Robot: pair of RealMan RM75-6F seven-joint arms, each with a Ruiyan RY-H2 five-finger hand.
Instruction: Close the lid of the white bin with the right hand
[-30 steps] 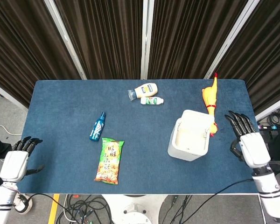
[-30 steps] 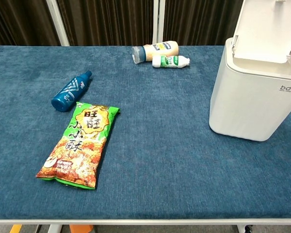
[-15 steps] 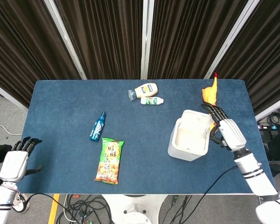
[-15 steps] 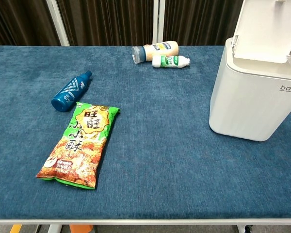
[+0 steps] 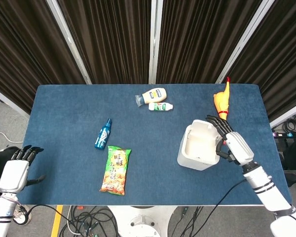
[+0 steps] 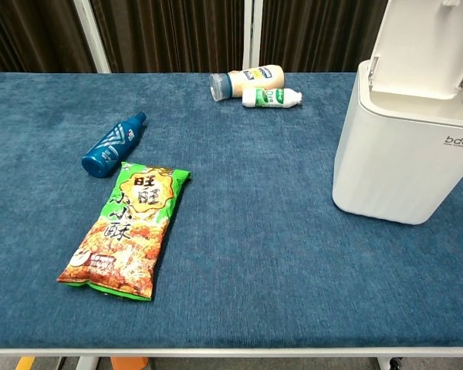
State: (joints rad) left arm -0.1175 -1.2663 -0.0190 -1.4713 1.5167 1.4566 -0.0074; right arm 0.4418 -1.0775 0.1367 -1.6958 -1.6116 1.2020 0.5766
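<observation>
Blue cloth table, dark curtains behind

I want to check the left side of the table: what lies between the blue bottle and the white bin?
In the head view, only bare blue cloth lies between the blue bottle and the white bin; the snack bag sits nearer.

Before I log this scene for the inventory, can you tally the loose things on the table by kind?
Bottles: 3 (blue bottle, cream squeeze bottle, small white bottle)
Snack bags: 1 (green snack bag)
Bins: 1 (white bin, lid up)
Toys: 1 (rubber chicken)
Total: 6
</observation>
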